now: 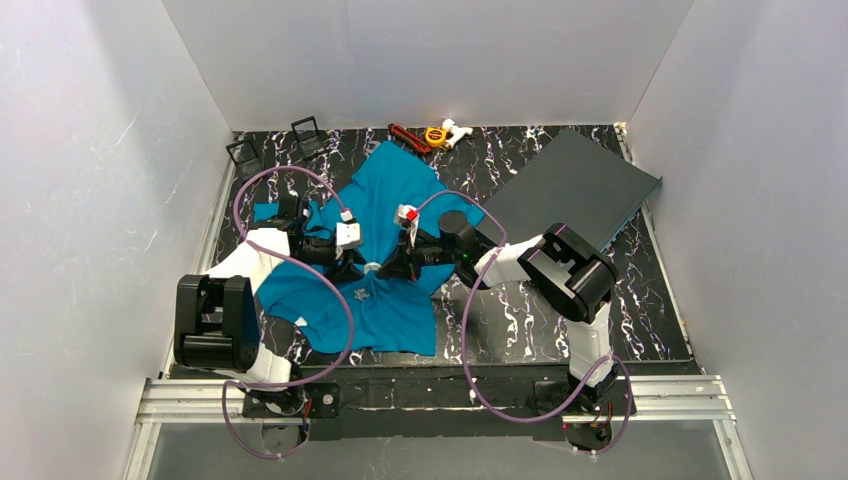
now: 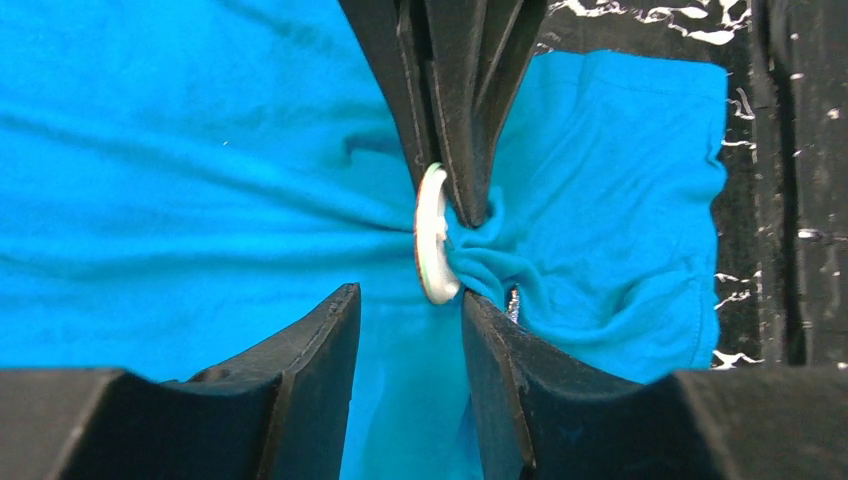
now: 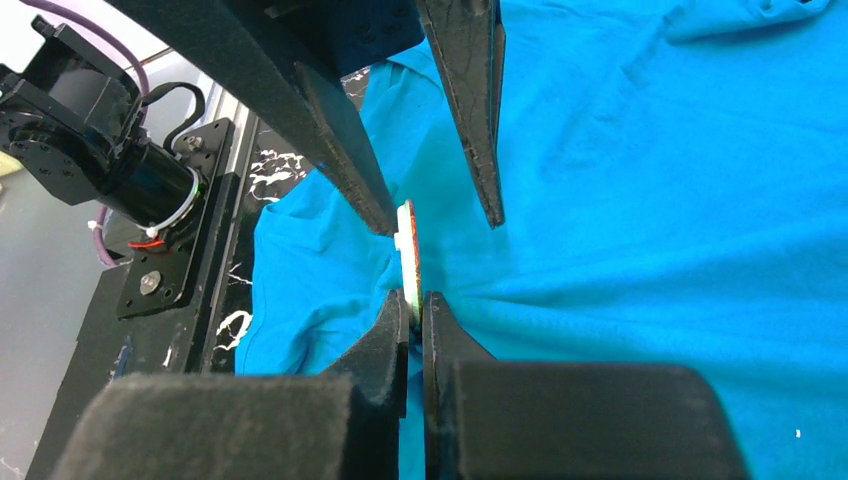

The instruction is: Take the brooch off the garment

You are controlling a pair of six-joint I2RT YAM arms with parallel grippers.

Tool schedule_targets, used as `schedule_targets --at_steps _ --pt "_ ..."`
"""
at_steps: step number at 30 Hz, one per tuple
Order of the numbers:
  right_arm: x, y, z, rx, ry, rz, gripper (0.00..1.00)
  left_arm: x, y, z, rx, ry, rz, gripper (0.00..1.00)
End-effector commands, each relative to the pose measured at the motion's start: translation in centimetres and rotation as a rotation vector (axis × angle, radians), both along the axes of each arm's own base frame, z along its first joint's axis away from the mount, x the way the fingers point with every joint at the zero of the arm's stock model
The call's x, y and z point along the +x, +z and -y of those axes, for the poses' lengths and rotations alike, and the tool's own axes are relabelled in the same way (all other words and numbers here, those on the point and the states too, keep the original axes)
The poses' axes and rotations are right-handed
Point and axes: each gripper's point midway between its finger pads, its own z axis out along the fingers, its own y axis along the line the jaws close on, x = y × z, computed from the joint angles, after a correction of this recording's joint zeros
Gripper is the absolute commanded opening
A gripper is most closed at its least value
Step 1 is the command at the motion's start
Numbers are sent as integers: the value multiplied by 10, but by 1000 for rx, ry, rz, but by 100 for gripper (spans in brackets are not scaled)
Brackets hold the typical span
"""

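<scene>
At the far left corner of the marbled black tabletop (image 1: 520,320) stand two black wire frames (image 1: 244,153), apart from the cloth. The left arm reaches in from that side over the teal T-shirt (image 1: 395,190), which lies crumpled across the left and middle of the tabletop. The left hand (image 2: 410,297) is low over the shirt's middle with its fingers (image 2: 300,360) apart, one on either side of the brooch (image 2: 432,235). In the right wrist view one of those fingertips touches the brooch's upper rim and the other stands off it.

The brooch is a small white disc, seen edge-on, standing up from the cloth near the shirt's centre, with the fabric drawn into tight folds that radiate from it. The right hand (image 3: 416,298) meets it from the opposite side, its fingers pressed together on the disc's rim and the puckered cloth behind it. Whether the pin is free of the fabric cannot be told.

By the back wall lie a red-and-black item (image 1: 408,135), a yellow one (image 1: 436,135) and a white one (image 1: 456,130), too small to name. To the right a flat dark grey board (image 1: 575,185) lies at an angle, its near corner just beside the right arm.
</scene>
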Motion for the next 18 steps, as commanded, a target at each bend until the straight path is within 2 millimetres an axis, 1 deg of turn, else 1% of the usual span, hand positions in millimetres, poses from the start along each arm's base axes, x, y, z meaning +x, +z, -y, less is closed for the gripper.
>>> schedule_targets --at_steps 1,3,6,8,10,12,15,18 --pt "4 14 -5 56 -10 45 1 -19 19 13 -81 -40 -47 43" --pt "6 14 -4 60 -15 42 1 -23 18 14 -80 -51 -59 45" --pt "8 15 -3 65 -21 39 1 -25 17 14 -72 -59 -68 45" --pt "7 15 -3 68 -12 39 1 -22 16 14 -64 -52 -74 39" --pt "5 15 -3 69 -7 39 1 -19 17 13 -61 -42 -80 26" --pt "5 14 -2 66 -5 45 1 -16 19 14 -62 -33 -80 17" --pt "2 8 1 47 -2 51 1 -9 21 12 -47 -6 -80 8" --pt "2 1 5 18 0 66 2 -3 21 8 -9 22 -81 0"
